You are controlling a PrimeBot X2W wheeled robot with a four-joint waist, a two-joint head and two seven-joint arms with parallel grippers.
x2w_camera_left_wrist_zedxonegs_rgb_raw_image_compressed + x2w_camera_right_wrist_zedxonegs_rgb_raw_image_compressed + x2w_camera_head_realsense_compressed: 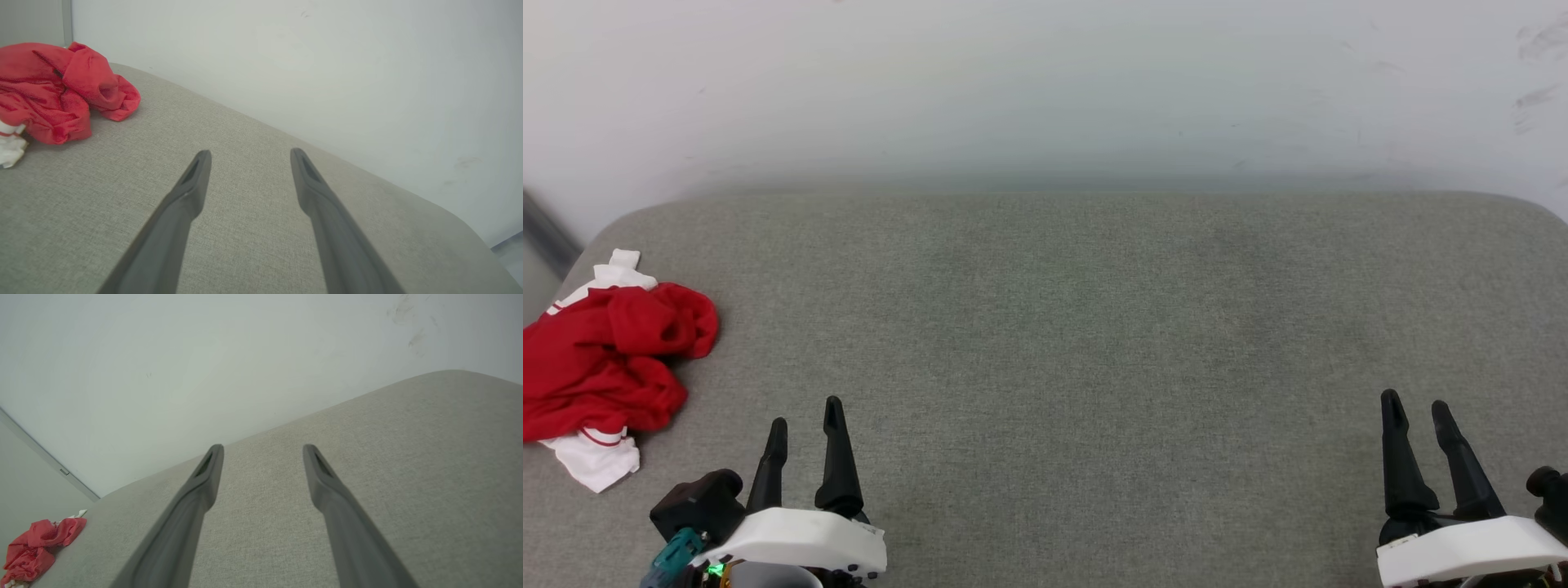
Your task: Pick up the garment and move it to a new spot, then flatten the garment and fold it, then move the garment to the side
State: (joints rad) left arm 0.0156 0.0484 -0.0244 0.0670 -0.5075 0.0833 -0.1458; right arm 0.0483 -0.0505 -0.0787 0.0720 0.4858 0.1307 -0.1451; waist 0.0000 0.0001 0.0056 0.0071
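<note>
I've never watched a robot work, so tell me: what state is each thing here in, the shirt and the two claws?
garment, crumpled in a heap at the left end of the grey surface, not folded, not held.
left gripper, open, empty, near the garment but apart from it.
right gripper, open, empty, far from the garment.

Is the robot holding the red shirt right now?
No, the red shirt lies crumpled on the grey surface, apart from the open left tool and the open right tool.

grey fabric surface (pixel 1094 343) | pale scuffed wall (pixel 1045 90) behind
</note>
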